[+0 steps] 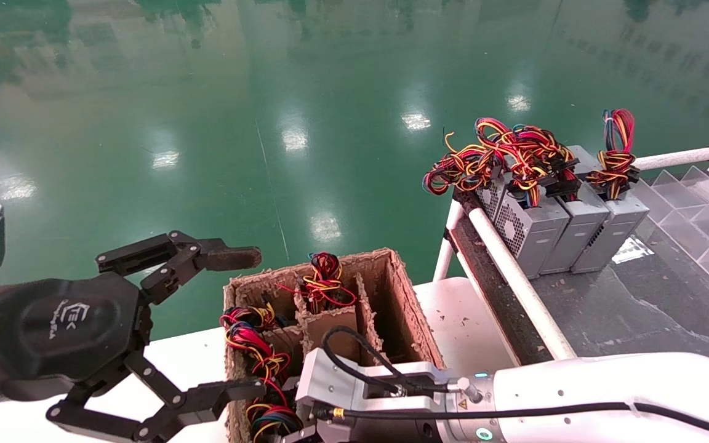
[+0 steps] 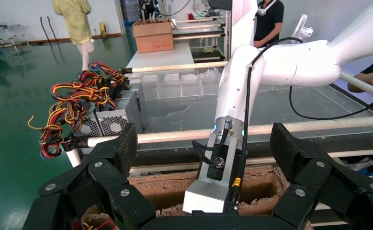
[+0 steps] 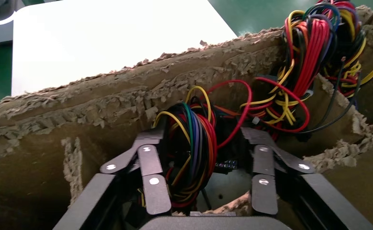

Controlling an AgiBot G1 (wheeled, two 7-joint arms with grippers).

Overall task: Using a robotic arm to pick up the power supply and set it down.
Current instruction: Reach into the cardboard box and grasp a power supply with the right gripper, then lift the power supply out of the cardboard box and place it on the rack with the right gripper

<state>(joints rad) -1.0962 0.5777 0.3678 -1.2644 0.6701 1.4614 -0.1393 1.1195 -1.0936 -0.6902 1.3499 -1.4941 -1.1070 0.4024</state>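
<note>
In the head view, the left gripper (image 1: 231, 320) is held wide open and empty beside the cardboard box (image 1: 400, 301); at least four power supplies (image 1: 567, 227) are stood on the rack. In the right wrist view, the right gripper (image 3: 206, 179) is lowered into a box compartment, fingers (image 3: 153, 179) spread around a wire bundle (image 3: 194, 143), walls close alongside.

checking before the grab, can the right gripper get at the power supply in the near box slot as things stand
Probably yes. The right gripper is already down in the cardboard box, its fingers open on either side of the power supply's wire bundle. The bundle, not the metal case, fills the gap.
</note>
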